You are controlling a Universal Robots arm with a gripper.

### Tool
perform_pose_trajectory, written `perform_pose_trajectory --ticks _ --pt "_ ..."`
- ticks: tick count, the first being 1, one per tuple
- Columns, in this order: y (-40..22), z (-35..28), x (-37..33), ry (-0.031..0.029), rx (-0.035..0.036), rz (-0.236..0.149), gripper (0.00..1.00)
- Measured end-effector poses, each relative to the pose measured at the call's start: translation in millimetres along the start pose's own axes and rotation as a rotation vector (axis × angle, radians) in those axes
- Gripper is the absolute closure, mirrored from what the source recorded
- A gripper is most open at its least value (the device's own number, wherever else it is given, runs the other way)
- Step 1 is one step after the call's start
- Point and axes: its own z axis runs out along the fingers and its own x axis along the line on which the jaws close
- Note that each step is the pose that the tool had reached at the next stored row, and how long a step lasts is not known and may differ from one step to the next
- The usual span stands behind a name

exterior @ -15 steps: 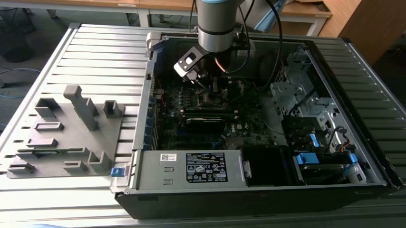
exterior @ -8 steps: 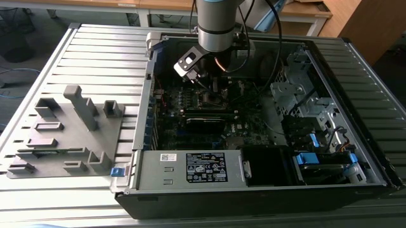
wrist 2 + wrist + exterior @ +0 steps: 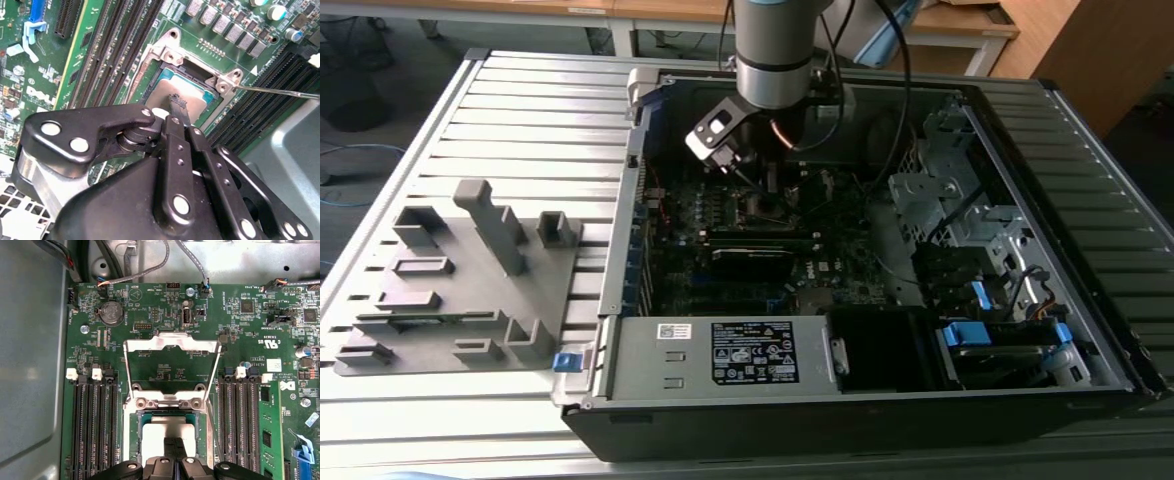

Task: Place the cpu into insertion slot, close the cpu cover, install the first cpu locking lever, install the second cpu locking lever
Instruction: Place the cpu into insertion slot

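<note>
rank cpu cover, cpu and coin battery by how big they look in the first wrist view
1. cpu cover, flipped open, clearly the largest
2. cpu, partly hidden by the tool
3. coin battery, clearly the smallest

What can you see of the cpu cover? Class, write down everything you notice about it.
In the first wrist view, the cpu cover is a thin, silvery metal frame, roughly square. It has a large cut-out centre through which the green board shows. It is open, swung back off the insertion slot and hinged along the side nearest that slot. How steeply it tilts cannot be told. Apart from the hinge, nothing touches it. The cpu lies uncovered in the slot beside it.
</note>
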Motion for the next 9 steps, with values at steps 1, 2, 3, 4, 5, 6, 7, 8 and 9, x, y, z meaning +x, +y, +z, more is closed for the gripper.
perform_pose_trajectory --ticks 1,2,3,4,5,6,7,8,9 --pt "-0.1 0.7 0.1 -0.0017 0.0 0.003 0.89" --pt "-0.1 0.8 0.1 -0.0026 0.0002 0.004 0.89" --pt "-0.1 0.8 0.1 -0.0026 0.0002 0.004 0.89" --pt "-0.1 0.8 0.1 -0.0027 0.0001 0.004 0.89" --pt "-0.1 0.9 0.1 -0.0034 0.0003 0.015 0.89" --pt "-0.1 0.9 0.1 -0.0043 0.0006 0.027 0.89" --pt "-0.1 0.9 0.1 -0.0044 0.0007 0.027 0.89" --pt "-0.1 0.9 0.1 -0.0044 0.0007 0.027 0.89" --pt "-0.1 1.0 0.2 -0.0044 0.0007 0.027 0.89"
